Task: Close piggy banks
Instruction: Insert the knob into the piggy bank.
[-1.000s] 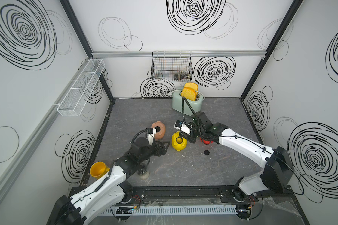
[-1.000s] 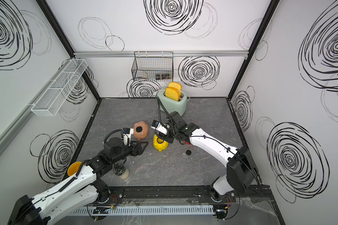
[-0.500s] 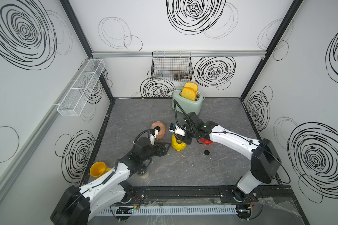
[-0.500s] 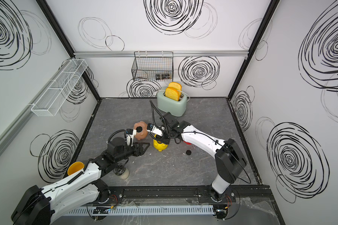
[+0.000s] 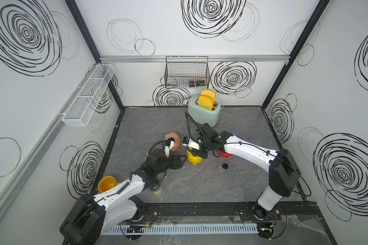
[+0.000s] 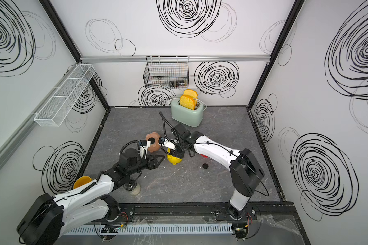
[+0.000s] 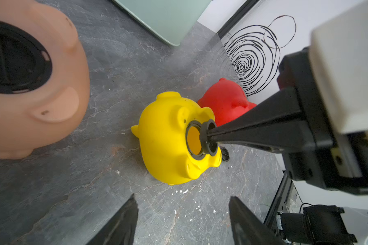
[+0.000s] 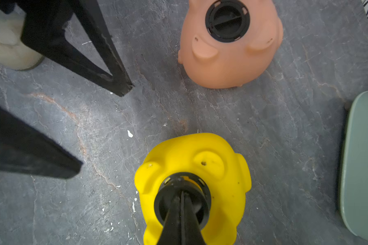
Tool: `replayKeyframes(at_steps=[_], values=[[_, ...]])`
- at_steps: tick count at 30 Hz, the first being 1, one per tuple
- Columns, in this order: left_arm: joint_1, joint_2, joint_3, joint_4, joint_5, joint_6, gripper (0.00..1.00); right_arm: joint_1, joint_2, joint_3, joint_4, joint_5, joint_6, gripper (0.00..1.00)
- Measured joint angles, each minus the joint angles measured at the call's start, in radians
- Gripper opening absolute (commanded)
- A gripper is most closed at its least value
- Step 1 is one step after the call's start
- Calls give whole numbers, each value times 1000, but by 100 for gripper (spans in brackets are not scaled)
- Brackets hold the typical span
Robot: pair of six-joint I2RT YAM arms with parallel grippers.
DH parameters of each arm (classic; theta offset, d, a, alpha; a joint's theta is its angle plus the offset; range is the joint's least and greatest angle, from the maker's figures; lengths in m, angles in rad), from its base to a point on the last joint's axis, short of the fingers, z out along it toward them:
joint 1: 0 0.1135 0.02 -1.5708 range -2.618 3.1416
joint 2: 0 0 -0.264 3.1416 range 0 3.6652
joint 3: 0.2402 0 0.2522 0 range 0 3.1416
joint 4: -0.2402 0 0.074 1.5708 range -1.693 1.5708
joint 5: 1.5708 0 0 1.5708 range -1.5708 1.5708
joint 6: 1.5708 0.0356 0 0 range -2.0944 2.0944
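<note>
The yellow piggy bank [image 5: 193, 159] [image 6: 174, 159] lies on its side mid-floor, belly hole facing up and toward the left arm. My right gripper [image 8: 182, 198] [image 7: 209, 135] is shut on a round black plug [image 7: 208, 139] [image 8: 200, 201], held tilted against the hole's rim; the yellow inside still shows. The pale pink piggy bank [image 5: 173, 137] [image 8: 229, 57] lies behind with a black plug in its belly. The red piggy bank [image 5: 225, 154] [image 7: 225, 101] sits half hidden under the right arm. My left gripper [image 7: 182, 200] [image 5: 179, 161] is open in the air above bare floor, short of the yellow pig.
A loose black plug [image 5: 225, 166] [image 6: 205, 166] lies on the floor right of the yellow pig. A mint-green toaster [image 5: 204, 112] with toast stands at the back. A yellow mug [image 5: 106, 184] and a small jar [image 5: 156, 189] sit by the left arm. A wire basket [image 5: 187, 72] hangs on the back wall.
The right gripper has come down with its plug onto the yellow pig's belly hole. The left gripper's jaws have narrowed but stay open.
</note>
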Motion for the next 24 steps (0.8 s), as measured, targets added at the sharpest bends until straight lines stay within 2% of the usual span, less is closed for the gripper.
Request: replayKeyframes(at_steps=[24], values=[[5, 50, -5, 40, 16, 1, 71, -1, 39, 0, -32, 26, -39, 0]])
